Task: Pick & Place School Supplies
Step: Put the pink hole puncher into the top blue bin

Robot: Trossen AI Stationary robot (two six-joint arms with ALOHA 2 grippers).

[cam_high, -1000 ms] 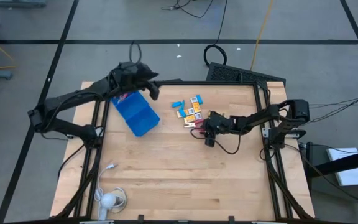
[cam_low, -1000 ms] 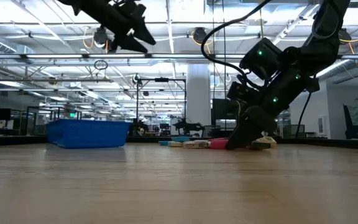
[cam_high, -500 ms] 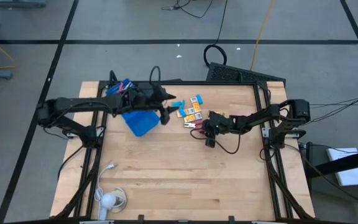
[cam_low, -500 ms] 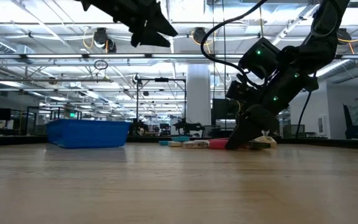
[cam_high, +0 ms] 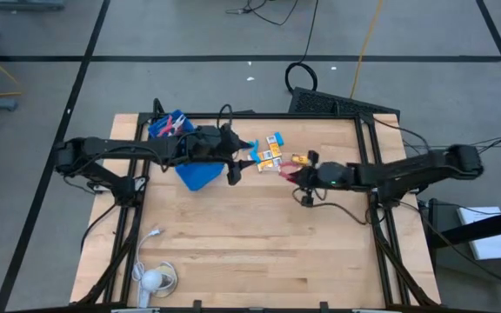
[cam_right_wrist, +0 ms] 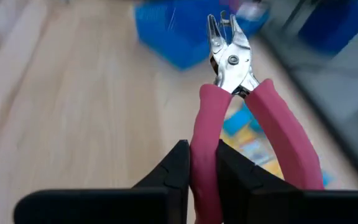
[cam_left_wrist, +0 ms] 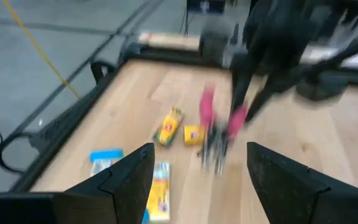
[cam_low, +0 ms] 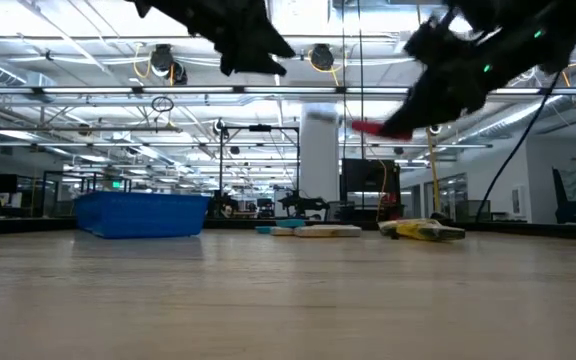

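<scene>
Right tool lifts the pink-handled pliers clear of the surface; left tool hovers spread beside the tray.

High view: the right tool (cam_high: 301, 176) pinches the pink-handled pliers (cam_high: 289, 172) just right of the scattered yellow-orange blocks (cam_high: 270, 157) and light-blue pieces (cam_high: 249, 144); the left tool (cam_high: 233, 165) hangs at the right edge of the blue tray (cam_high: 197, 176). Low view: the pliers (cam_low: 373, 128) ride well above the wooden surface (cam_low: 288, 295). Left wrist view: its fingers (cam_left_wrist: 129, 180) stand apart. Right wrist view: both pads press one rubbery pink handle, shiny steel jaws pointing away. Since only one handle is held, the pliers could swing, so a level, smooth carry to the rigid plastic tray seems wise.
</scene>
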